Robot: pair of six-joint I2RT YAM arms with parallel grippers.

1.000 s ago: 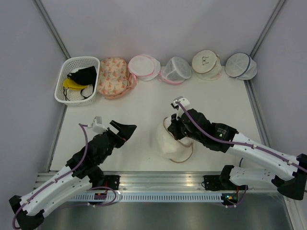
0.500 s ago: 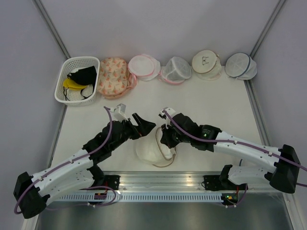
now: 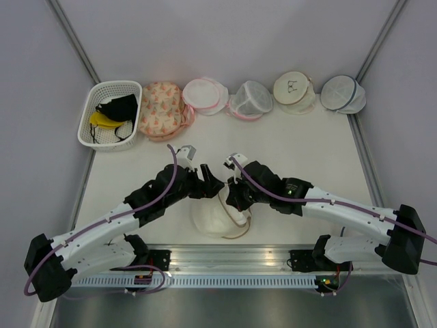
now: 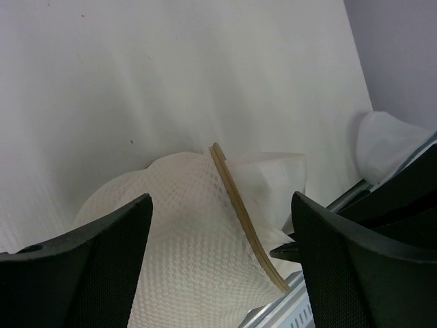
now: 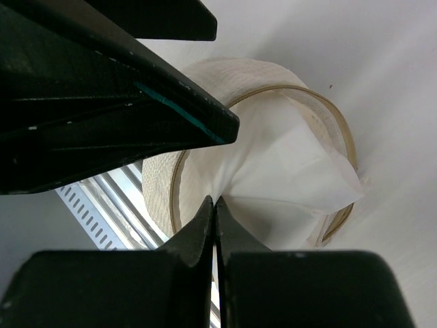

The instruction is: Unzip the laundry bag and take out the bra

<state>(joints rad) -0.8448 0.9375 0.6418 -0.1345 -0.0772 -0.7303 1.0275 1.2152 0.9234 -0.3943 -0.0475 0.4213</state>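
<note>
The laundry bag (image 3: 213,220) is lying unzipped at the lower middle of the bench (image 3: 307,143), the right fingers (image 5: 198,239) are pinching tight on what seems to be the bra (image 5: 287,171), which is not out yet, and the left fingers (image 4: 102,253) are hanging wide open over the mesh.

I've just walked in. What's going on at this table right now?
Two robot arms are working on a cream mesh laundry bag near the front of the table. The right gripper is shut on white fabric, apparently the bra, at the bag's tan-trimmed opening. The left gripper hangs open just above the mesh. The bra is not yet out.
</note>
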